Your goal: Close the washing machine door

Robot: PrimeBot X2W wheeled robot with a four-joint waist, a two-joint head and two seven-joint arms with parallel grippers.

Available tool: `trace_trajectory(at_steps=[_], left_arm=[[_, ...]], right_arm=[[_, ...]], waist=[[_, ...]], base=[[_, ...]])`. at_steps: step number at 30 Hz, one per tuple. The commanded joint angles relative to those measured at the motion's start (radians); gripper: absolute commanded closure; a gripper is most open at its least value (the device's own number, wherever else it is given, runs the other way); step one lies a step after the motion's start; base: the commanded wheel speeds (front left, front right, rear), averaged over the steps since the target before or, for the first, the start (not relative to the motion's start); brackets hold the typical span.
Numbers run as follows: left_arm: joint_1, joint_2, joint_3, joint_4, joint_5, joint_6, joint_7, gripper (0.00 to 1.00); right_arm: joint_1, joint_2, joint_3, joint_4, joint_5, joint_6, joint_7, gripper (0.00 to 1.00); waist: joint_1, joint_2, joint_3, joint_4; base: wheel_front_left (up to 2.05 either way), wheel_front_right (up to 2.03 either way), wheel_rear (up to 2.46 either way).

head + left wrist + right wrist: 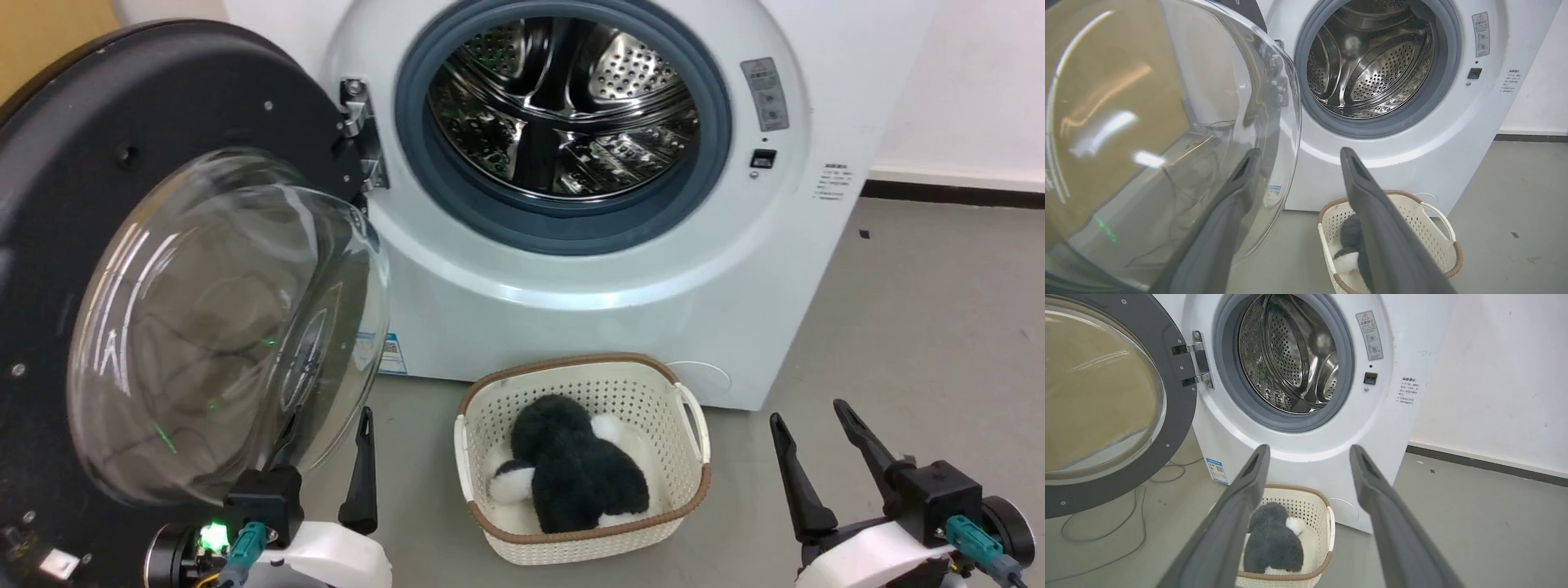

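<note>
So the washing machine door (pixel 204 310) hangs wide open off the hinge (pixel 359 135) at the left front edge of the washing machine (pixel 571 310). My left gripper (pixel 1300 152), right by the glass (pixel 1167 122), and right gripper (pixel 808 412) are both spread, empty. Door's probably stiff and heavyish, glass slick, so I'd shove the black rim (pixel 122 98), not pinch.

Grey floor (pixel 914 327) carries white washing machine (pixel 571 302), cream basket (pixel 588 392) just before it, loose cable (pixel 1144 506) beside machine.
</note>
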Motion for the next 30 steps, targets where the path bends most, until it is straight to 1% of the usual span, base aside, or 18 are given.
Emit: trace_trajectory(at_steps=[1,30], left_arm=[[0.010,0.000,-0.004,0.002,-0.004,0.006,-0.013,0.00],[0.023,0.000,-0.039,0.009,-0.035,0.030,-0.073,0.00]], right_arm=[[0.010,-0.003,0.002,0.003,0.013,0.000,-0.012,0.00],[0.028,-0.015,0.025,0.023,0.039,0.000,-0.072,0.00]], waist=[[0.0000,-0.0001,0.000,0.008],[0.0000,-0.0001,-0.006,0.143]], base=[[0.00,0.00,0.00],[0.00,0.00,0.00]])
